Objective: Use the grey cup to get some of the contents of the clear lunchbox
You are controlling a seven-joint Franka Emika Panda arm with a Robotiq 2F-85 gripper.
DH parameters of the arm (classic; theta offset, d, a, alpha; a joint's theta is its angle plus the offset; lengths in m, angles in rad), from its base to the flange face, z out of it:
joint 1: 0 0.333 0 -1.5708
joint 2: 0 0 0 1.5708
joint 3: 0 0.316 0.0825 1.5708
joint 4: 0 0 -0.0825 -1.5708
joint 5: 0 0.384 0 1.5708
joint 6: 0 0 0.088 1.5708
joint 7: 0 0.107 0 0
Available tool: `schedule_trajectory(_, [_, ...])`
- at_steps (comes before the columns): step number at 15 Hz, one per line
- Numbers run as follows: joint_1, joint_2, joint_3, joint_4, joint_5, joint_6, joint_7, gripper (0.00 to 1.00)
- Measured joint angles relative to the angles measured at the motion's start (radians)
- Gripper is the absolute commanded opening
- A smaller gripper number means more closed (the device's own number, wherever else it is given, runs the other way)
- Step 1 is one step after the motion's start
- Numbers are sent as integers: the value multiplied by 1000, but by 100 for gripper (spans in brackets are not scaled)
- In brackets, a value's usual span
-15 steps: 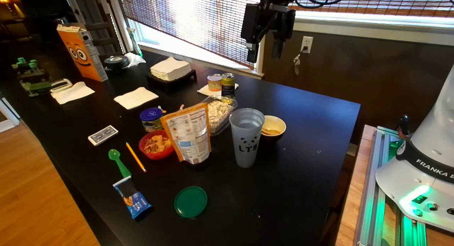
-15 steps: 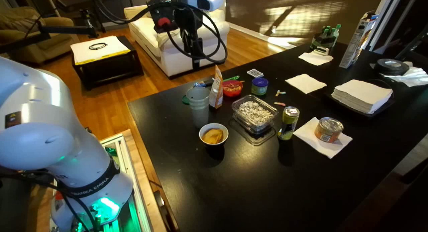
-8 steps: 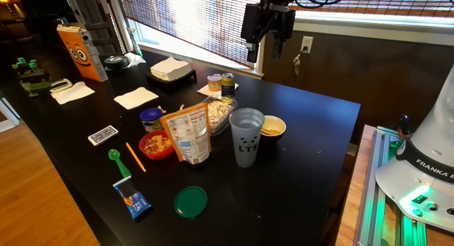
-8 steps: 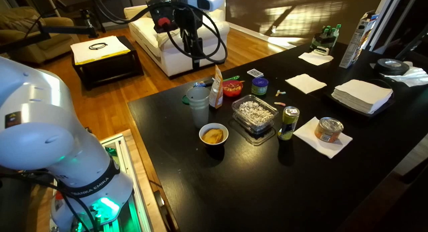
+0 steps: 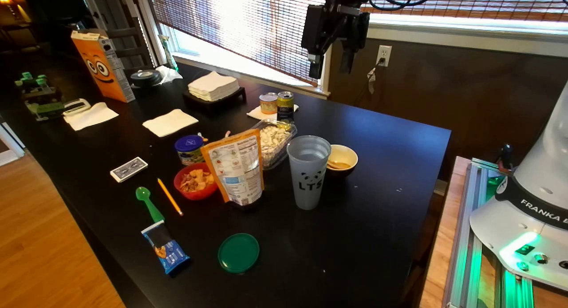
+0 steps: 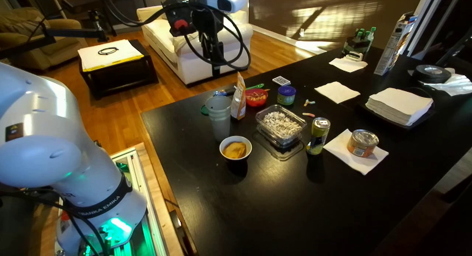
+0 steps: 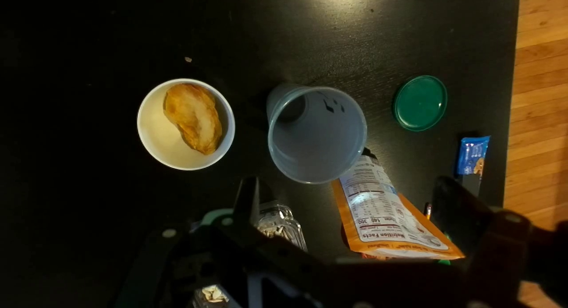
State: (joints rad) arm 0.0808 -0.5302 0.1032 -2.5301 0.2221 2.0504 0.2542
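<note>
Tool (image 5: 331,69) at top of frame in an exterior view, high above the counter (image 5: 381,237), jaws spread wide, grasping nothing. Grey cup (image 5: 308,175) upright on the counter, below and right of centre, snack bag (image 5: 239,175) standing near on its left. Clear lunchbox (image 6: 268,133), right of centre in an exterior view, holds pale pieces (image 6: 282,124); small bowl (image 7: 159,130) left of the cup in the wrist view.
</note>
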Motion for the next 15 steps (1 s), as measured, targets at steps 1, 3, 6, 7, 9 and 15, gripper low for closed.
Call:
schedule_trajectory(1, [0,5,0,0,3,1,2,100])
schedule_trajectory(3, [0,23,-1,-5,38,44,17,100])
schedule_trajectory(6, [4,51,3,-50,42,196,-31,100])
schedule_trajectory(7, [6,57,8,-75,29,246,-67,100])
schedule_trajectory(9, [12,60,21,-133,-12,327,-124,100])
schedule_trajectory(15, [63,55,31,-229,-128,383,-297,100])
